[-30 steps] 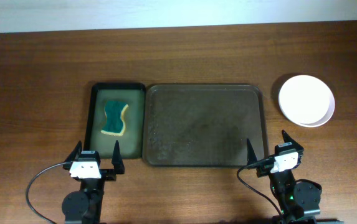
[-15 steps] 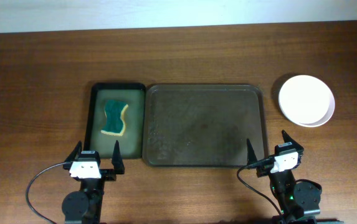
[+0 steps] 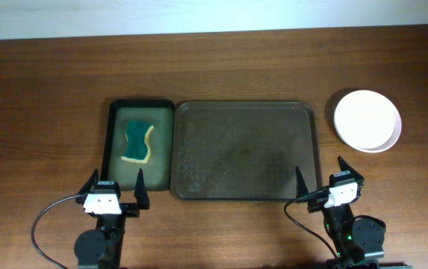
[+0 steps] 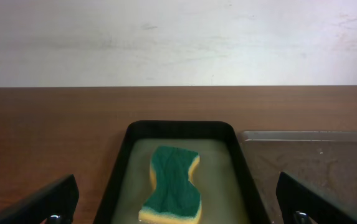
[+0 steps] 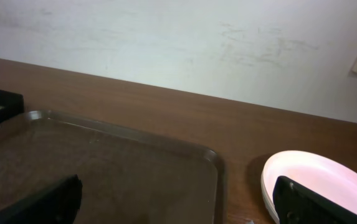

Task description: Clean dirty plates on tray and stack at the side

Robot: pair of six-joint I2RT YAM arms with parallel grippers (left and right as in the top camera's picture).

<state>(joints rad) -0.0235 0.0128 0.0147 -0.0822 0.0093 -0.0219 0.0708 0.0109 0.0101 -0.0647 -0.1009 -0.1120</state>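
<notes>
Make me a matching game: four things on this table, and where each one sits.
Things:
1. sponge
2. brown tray
3. white plates
4. green tray

Places:
A. on the bare wood, far right
B. lying in the green tray
C. in the centre, holding no plates
D. on the left, beside the brown tray

Pairs: 1-B, 2-C, 3-A, 4-D

Robot lab: wooden table, white wall

Wooden table: green tray, brown tray, plates
</notes>
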